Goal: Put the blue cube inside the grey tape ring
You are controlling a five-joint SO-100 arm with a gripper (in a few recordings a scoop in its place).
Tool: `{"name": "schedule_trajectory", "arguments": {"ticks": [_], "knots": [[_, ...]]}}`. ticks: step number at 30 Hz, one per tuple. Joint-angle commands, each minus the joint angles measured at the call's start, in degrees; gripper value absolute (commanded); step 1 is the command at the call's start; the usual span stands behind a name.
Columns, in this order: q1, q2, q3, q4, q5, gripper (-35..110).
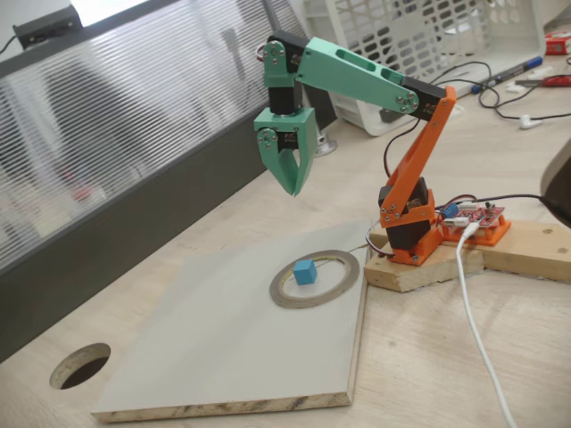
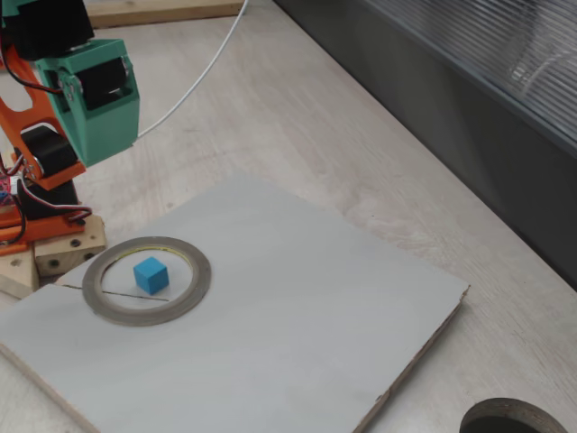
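Nearest in a fixed view, the round hole (image 1: 80,366) is sitting in the desk (image 1: 464,357) just off the left front corner of the board (image 1: 223,357), whose raw chipboard edge is facing the camera. The board's pale top is lying bare from that front edge back to the ring (image 1: 315,279). The ring is lying flat near the board's far right corner, close to the right edge. The cube (image 1: 306,272) is resting on the board inside the ring, apart from the inner rim on all sides; in the other fixed view the cube (image 2: 151,274) is again sitting within the ring (image 2: 146,280). Above and behind the ring, the end effector (image 1: 293,185) is hanging well clear of cube and ring, pointing down, its fingers drawn together to a point and gripping nothing. To the right, the arm's base (image 1: 412,227) is standing on wooden blocks (image 1: 500,250) just beside the board's corner, with a white cable (image 1: 473,312) running forward across the desk. Farthest back, a ribbed panel (image 1: 134,125) is bounding the desk.
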Motion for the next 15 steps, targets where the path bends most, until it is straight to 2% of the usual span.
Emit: {"name": "schedule_trajectory", "arguments": {"ticks": [1, 8, 15], "knots": [[0.35, 0.53, 0.53, 0.53, 0.35, 0], [0.35, 0.88, 11.34, 0.09, 0.53, 1], [0.35, 1.23, 13.10, -6.94, 0.26, 1]]}}
